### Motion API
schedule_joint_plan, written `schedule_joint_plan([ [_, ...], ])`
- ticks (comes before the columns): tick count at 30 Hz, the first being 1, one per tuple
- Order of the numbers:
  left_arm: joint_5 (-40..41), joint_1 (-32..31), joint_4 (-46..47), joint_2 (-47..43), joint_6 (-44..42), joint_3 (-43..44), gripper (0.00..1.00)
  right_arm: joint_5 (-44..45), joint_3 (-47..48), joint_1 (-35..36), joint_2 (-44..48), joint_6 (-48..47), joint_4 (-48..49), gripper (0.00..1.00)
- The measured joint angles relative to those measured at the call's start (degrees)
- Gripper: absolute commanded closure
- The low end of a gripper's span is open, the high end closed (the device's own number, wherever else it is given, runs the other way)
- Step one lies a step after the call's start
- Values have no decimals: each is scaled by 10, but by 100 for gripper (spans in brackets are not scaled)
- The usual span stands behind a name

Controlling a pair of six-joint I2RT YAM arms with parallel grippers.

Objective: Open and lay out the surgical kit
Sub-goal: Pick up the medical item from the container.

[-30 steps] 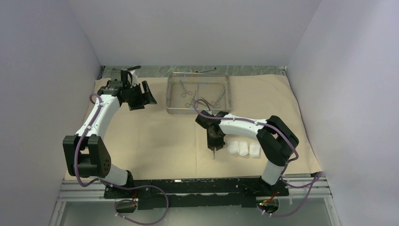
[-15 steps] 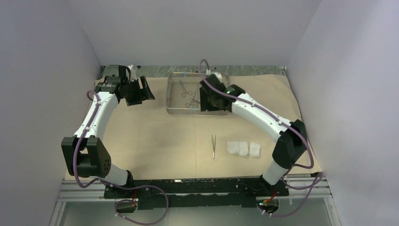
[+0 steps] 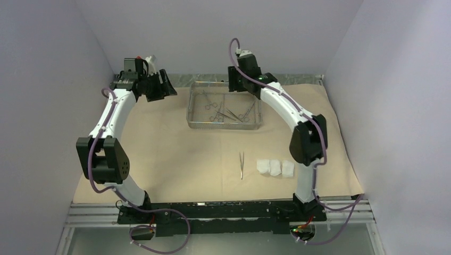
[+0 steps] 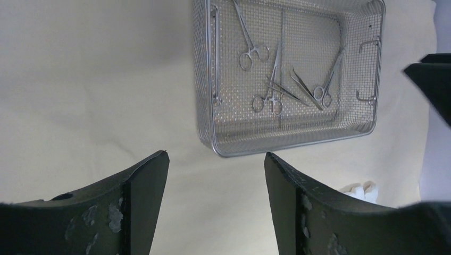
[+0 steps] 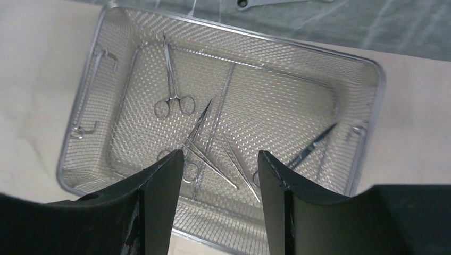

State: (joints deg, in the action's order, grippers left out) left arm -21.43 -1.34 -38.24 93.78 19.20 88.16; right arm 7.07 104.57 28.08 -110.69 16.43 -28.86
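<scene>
The wrap sheet [image 3: 170, 154] lies opened out flat across the worktop [image 3: 298, 78], so you can count the unwrapping as done. On it, toward the far middle, stands the wire-mesh tray [image 3: 223, 127], upright and open at the top. The laying out is only partly done. One pair of tweezers [image 3: 241, 164] lies on the bare sheet near the front. Just to its right, the three gauze pads [image 3: 275, 168] sit side by side in a row, close together and apart from the tweezers.

The rest of the kit is in the tray. A ring-handled clamp [image 5: 171, 101] lies alone toward one end. A crossed pile of clamps and slim pointed instruments [image 5: 213, 143] fills the middle, and one more instrument [image 5: 314, 146] rests near the other end. Judging by that, you have most of the steel left to bring out and space along the sheet's near half to put it.

The right fingers [image 5: 157, 202] hang spread apart above the tray with nothing between them, looking down at an angle on the crossed pile. That pile will likely need the instruments teased apart one at a time. The left fingers [image 4: 143, 202] are raised over the sheet's far left, also spread and empty, well clear of the tray. Beyond the sheet's far edge, a small wrench [image 5: 260, 3] lies on the bare worktop; leave it alone.
</scene>
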Motion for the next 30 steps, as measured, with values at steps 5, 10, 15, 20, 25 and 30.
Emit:
schedule_joint_plan([
  [5,2,0,34,23,17,2,30,-35,38,2,-92,-40,2,46],
  [10,20,0,63,30,31,2,30,-73,59,4,-155,-78,-9,46],
  [15,40,0,70,44,31,3,30,-106,60,8,-159,-127,-28,48],
  [20,48,0,69,55,38,2,30,-150,48,16,-159,-216,-53,48],
  [25,58,0,60,55,38,2,30,-181,64,23,-177,-286,-98,55],
  [30,63,0,56,55,28,2,29,-183,92,26,-220,-323,-110,62],
])
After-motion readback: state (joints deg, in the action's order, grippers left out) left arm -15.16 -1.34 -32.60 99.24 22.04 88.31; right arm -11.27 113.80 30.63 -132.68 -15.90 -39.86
